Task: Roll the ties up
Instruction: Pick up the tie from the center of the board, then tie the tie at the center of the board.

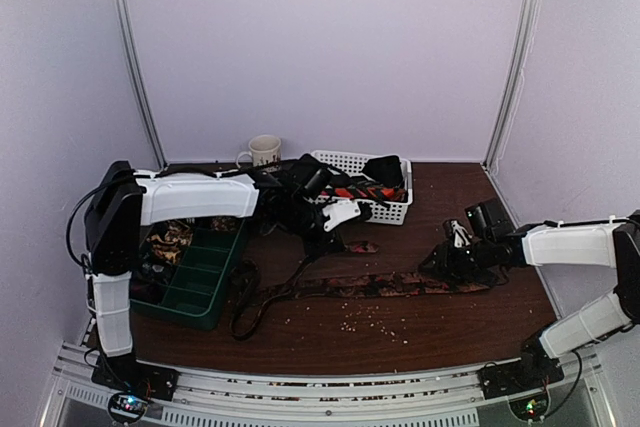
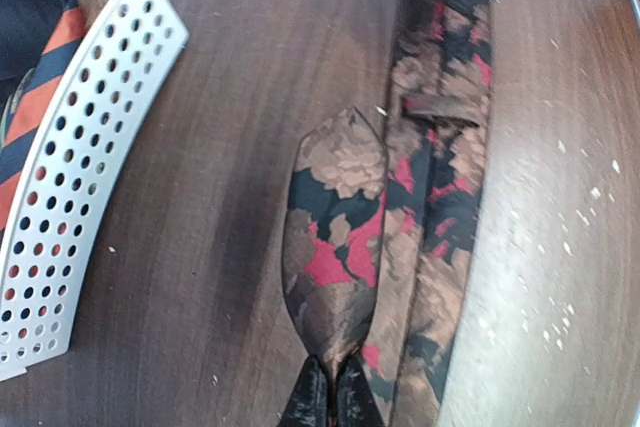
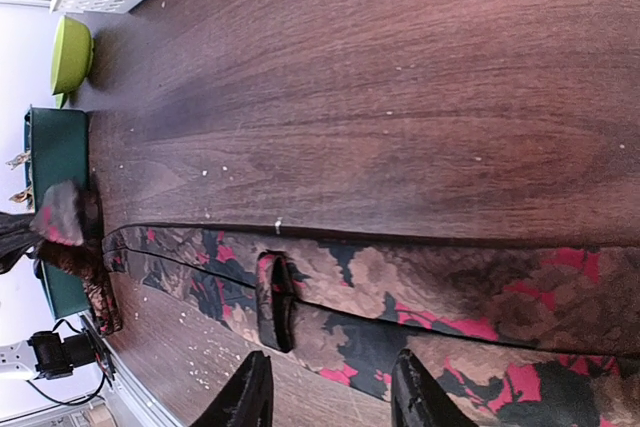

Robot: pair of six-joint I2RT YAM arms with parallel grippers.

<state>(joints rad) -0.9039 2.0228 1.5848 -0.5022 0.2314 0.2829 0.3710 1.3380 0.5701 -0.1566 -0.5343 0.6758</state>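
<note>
So the floral tie point(image 1: 380, 285) is the one in play here, stretched flat across the middle of the table point(image 1: 450, 332), running from near the green tray point(image 1: 215, 292) on the left over to the right arm. It's thin woven fabric, so I'd expect basically no weight, zero stiffness, and probably a bit slick on that wood. It'll flop and slide rather than hold any shape you give it. Best place to grab, imo, is right at an end so you've got a clean edge to start the coil, with something pinning the long part so it doesn't drag along. The left gripper point(image 2: 330, 399) is closed all the way, pinching the pointed end piece point(image 2: 335, 217), which sits doubled back alongside the main strip with its tip pointing away from the fingers. The right gripper point(image 3: 330, 397) sits over the wider stretch, just beside the keeper loop point(image 3: 275, 299), jaws roughly half open with fabric showing under the gap. It isn't clamping anything, and I can't tell if the fingertips actually touch the cloth. Another striped tie point(image 2: 45, 97) sits in the white basket point(image 1: 385, 212) behind, well apart from both grippers.
</note>
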